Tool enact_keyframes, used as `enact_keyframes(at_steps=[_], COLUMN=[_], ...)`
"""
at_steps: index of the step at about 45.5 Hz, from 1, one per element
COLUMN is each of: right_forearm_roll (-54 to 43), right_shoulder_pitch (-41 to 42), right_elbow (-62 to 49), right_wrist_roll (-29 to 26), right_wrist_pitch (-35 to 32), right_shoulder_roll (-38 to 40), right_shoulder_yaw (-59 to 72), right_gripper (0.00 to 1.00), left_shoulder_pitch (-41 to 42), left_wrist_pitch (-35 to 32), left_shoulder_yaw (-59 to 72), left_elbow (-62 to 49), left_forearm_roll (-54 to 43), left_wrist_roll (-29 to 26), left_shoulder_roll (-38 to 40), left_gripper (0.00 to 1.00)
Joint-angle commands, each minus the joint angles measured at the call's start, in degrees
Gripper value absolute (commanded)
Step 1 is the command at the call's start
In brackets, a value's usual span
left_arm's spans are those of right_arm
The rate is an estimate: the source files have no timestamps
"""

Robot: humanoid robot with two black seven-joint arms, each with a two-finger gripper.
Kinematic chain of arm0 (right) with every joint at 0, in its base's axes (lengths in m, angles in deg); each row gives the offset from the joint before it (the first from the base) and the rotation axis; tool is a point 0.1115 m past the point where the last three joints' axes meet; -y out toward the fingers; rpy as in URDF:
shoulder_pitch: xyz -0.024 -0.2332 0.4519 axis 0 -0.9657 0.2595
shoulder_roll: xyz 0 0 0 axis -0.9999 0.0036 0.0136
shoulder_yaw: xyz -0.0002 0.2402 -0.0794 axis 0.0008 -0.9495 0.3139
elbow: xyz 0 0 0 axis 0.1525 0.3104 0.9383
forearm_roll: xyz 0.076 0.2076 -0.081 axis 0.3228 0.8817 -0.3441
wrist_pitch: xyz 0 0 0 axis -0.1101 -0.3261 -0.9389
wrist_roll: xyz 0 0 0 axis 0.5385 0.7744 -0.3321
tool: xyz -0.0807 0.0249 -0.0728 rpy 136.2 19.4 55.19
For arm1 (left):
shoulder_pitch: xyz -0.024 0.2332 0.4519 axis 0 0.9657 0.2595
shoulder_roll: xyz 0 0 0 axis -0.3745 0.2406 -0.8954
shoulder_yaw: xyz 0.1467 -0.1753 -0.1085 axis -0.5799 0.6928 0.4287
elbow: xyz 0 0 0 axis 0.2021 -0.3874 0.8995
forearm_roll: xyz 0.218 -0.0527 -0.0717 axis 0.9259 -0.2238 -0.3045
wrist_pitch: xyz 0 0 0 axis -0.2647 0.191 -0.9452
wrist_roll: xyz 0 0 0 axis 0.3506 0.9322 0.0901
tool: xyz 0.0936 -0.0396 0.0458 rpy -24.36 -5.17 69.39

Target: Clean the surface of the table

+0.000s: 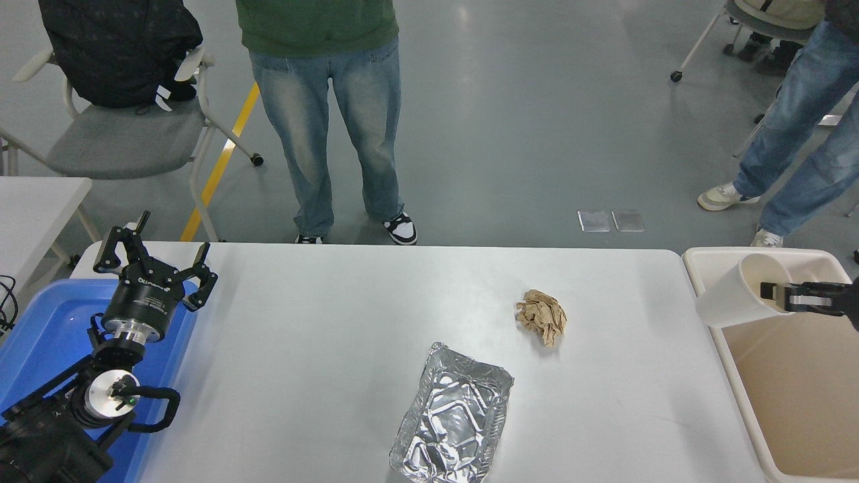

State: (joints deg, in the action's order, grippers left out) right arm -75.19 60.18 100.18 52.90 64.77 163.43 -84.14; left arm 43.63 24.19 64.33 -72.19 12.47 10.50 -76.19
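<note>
The white table [322, 349] fills the lower half of the view, its far edge running beneath a standing person in jeans [329, 121].

Off its right edge sits a beige bin [738, 376]; the part of its floor that shows is bare. Off the left edge, a blue bin [40, 329] shows a bare blue floor where the left arm does not cover it.

Near the front edge, right of the middle, lies a crumpled foil tray [453, 422] with nothing in it. Toward the far right of the table rests a wad of brown paper [542, 315], apart from the tray.

A white paper cup [735, 295] hangs tipped on its side over the beige bin's far left corner, its mouth turned right. The right claw [778, 295] pinches the cup's rim, closed on it, one finger inside the mouth.

The left claw [149, 261] is parked over the table's far left corner, fingers spread wide, holding nothing.
</note>
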Motion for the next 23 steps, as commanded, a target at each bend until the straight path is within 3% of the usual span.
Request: enact_keyframes(at_steps=[1,23], right_forearm_roll=[-0.27,-0.27], right_shoulder_pitch=[1.36,0.66], right_elbow=[-0.21,-11.89], right_wrist_roll=[2.02,2.28], right_wrist_pitch=[-0.05,0.48], right_shoulder_roll=[4.34,4.35], right_shoulder_yaw=[0.0,0.52], right_gripper=[0.0,0.0], left_shoulder_pitch=[0.03,-0.06], left_wrist_pitch=[0.0,0.0], left_shoulder_yaw=[0.0,0.0], left_elbow=[0.0,0.0], left_forearm_roll=[0.01,0.01], left_wrist_roll=[-0.04,-0.04], left_shoulder_roll=[-0.05,0.03], left_gripper=[0.99,0.99])
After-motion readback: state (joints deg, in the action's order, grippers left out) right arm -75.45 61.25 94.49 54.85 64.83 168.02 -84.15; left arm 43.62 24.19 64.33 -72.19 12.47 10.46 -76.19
